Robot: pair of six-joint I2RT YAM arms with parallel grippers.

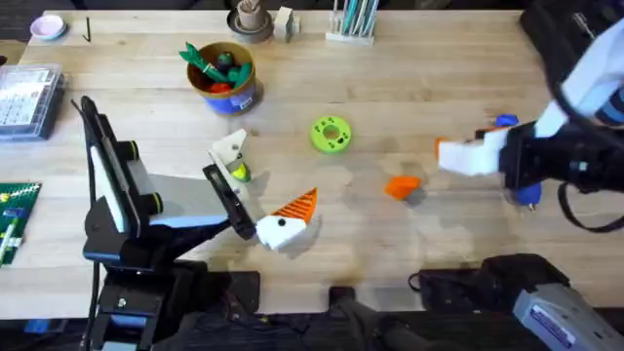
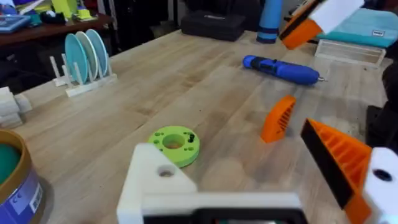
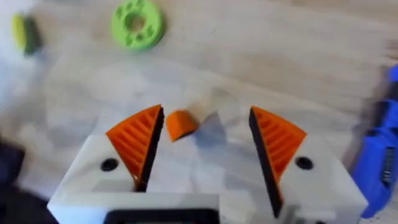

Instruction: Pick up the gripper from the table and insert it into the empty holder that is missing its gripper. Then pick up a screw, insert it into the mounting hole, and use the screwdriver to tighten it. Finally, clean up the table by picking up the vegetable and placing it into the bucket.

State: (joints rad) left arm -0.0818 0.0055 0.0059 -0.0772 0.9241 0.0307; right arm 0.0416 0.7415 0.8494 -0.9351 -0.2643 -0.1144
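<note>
Lime-green ring disc (image 1: 331, 135) mid-table; brown cup (image 1: 251, 21) (sticks inside) far edge; clear organizer box (image 1: 27, 100) left.

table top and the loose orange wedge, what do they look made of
The table looks like pale wood, matte: planks and grain show. The loose orange wedge looks like matte plastic, perhaps 3D-printed, judging by its ribbed face; that is a guess.
</note>
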